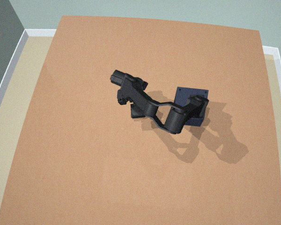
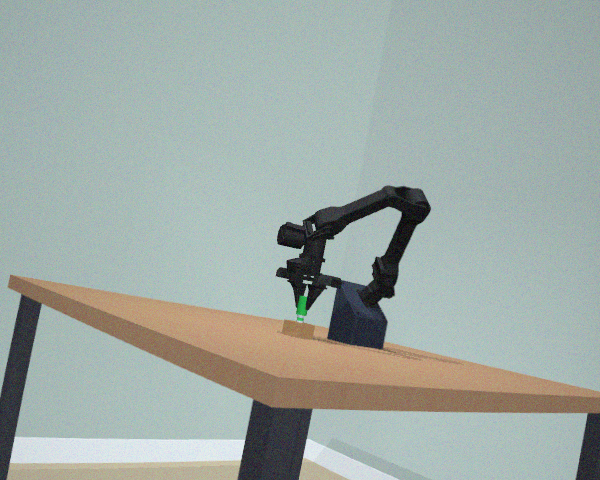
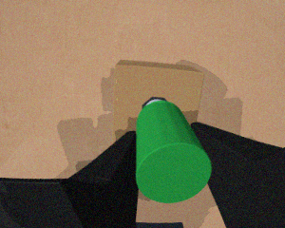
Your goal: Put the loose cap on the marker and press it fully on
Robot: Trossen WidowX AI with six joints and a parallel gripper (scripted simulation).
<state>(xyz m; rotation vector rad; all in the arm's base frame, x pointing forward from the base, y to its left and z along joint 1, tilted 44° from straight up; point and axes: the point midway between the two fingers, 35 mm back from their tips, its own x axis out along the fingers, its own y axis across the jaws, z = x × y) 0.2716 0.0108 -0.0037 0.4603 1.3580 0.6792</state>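
Note:
The green cap (image 2: 301,303) (image 3: 173,172) is upright between the fingers of my gripper (image 2: 303,306) (image 3: 164,135), which is shut on it. The cap is over the top of the marker (image 2: 300,318), and only a short white and green part of the marker shows below it. In the wrist view a thin pale and dark sliver shows at the cap's lower end. The marker stands in the tan holder block (image 2: 297,329) (image 3: 157,83). Whether the cap is fully seated cannot be told. In the top view the arm hides the cap, marker and block.
The navy base block (image 1: 188,93) (image 2: 354,322) of the arm stands close beside the holder block on the wooden table (image 1: 99,169) (image 2: 228,341). The arm arches above them and casts shadows across the table.

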